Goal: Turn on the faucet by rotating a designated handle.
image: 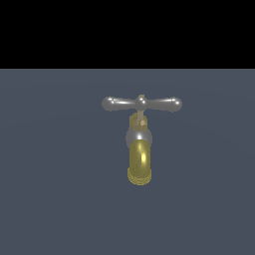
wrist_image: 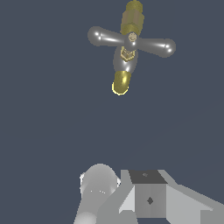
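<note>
The faucet (image: pixel 139 138) stands on a dark grey-blue floor in the middle of the exterior view. Its gold curved spout (image: pixel 140 160) with a ribbed tip points toward the camera. The handle (image: pixel 142 103), a slim grey crossbar with rounded ends and a small gold hub, lies level across the top. In the wrist view the faucet (wrist_image: pixel 125 61) is seen from above and far off, with the handle (wrist_image: pixel 131 41) slightly slanted across it and the spout (wrist_image: pixel 121 82) below the hub. No gripper fingers show in either view.
Pale grey robot parts (wrist_image: pixel 144 197), a rounded cylinder and a boxy block, fill the lower edge of the wrist view, well apart from the faucet. The flat dark floor (image: pixel 60 199) surrounds the faucet on all sides.
</note>
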